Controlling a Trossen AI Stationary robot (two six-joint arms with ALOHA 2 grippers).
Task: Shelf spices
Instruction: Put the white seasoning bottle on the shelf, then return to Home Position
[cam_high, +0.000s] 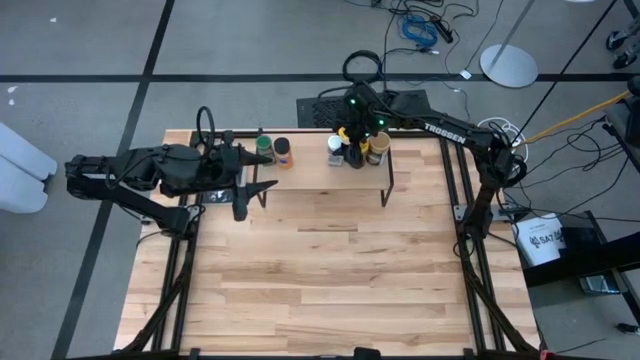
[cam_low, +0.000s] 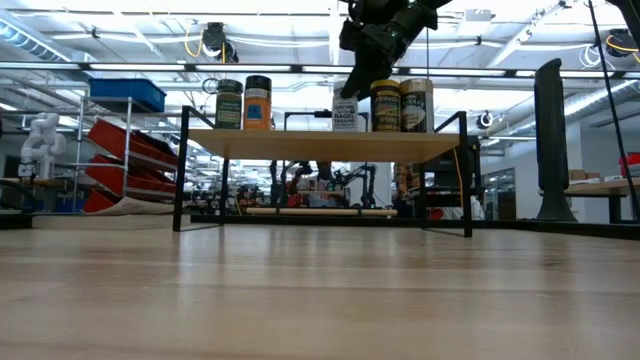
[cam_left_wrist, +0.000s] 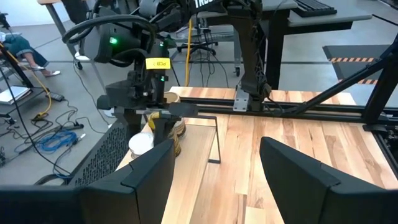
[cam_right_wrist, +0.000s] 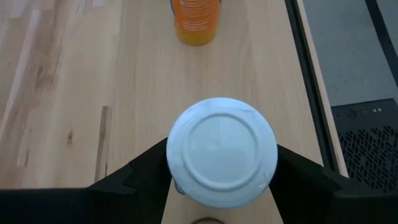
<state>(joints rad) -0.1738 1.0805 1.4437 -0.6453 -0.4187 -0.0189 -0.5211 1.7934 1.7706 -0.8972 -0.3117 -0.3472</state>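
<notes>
My right gripper (cam_right_wrist: 221, 177) is over the shelf (cam_low: 320, 146), straddling the white-lidded jar (cam_right_wrist: 222, 151). My fingers (cam_right_wrist: 146, 171) stand on either side of the lid, close against it. Whether they press on the jar or have let go, I cannot tell. The jar stands upright on the plank, as the low view confirms.

Five jars are on the shelf, all upright. At the left end of the plank stand the green-lidded jar (cam_low: 229, 103) and the orange jar with the dark lid (cam_low: 258, 101), side by side. Toward the right end stand the white-lidded jar, the yellow-lidded jar (cam_low: 385, 105) and the tan-lidded jar (cam_low: 416, 104), in a close row. A bare stretch of plank separates the two groups.

My left gripper (cam_high: 243, 186) rests out past the left end of the shelf, high over the table (cam_high: 330, 280), jaws apart with nothing between them. Its wrist view looks along the shelf toward my right arm.

The shelf stands at the far edge of the table.
</notes>
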